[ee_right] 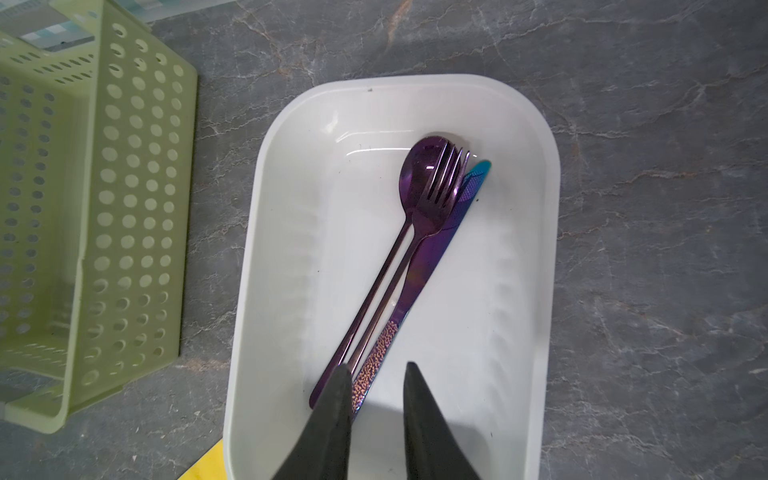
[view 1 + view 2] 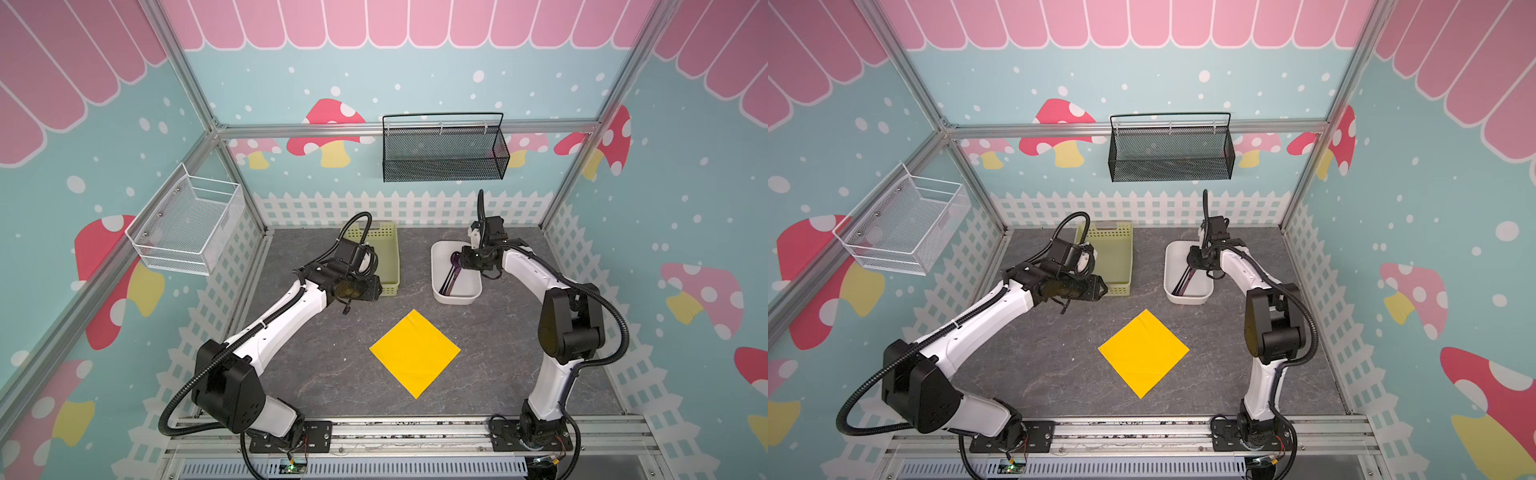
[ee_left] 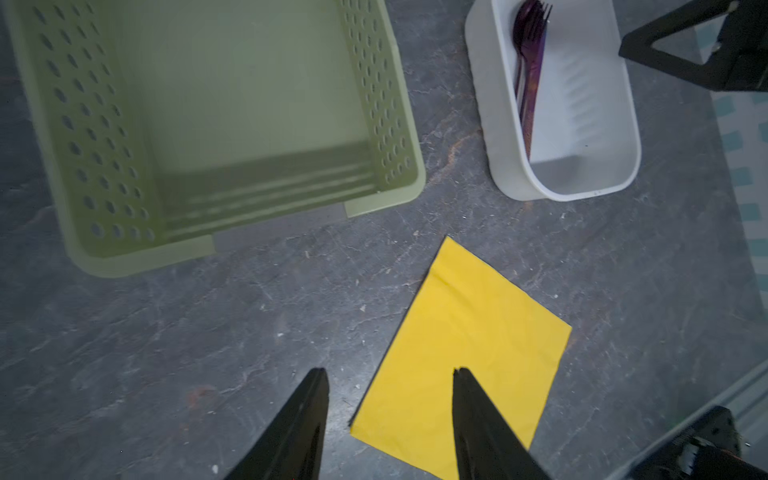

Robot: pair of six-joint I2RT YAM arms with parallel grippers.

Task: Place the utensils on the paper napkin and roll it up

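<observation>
The utensils, a purple spoon, fork and purple-blue knife, lie side by side in a white tray, seen in both top views at back right. My right gripper hangs low over their handle ends, jaws a narrow gap apart. One finger covers the spoon and fork tips, and the knife's speckled handle end lies just inside it. The yellow paper napkin lies flat mid-table as a diamond. My left gripper is open above the napkin's edge, holding nothing.
A pale green perforated basket stands at the back, left of the tray, and holds nothing. A black mesh basket hangs on the back wall, and a white wire basket on the left wall.
</observation>
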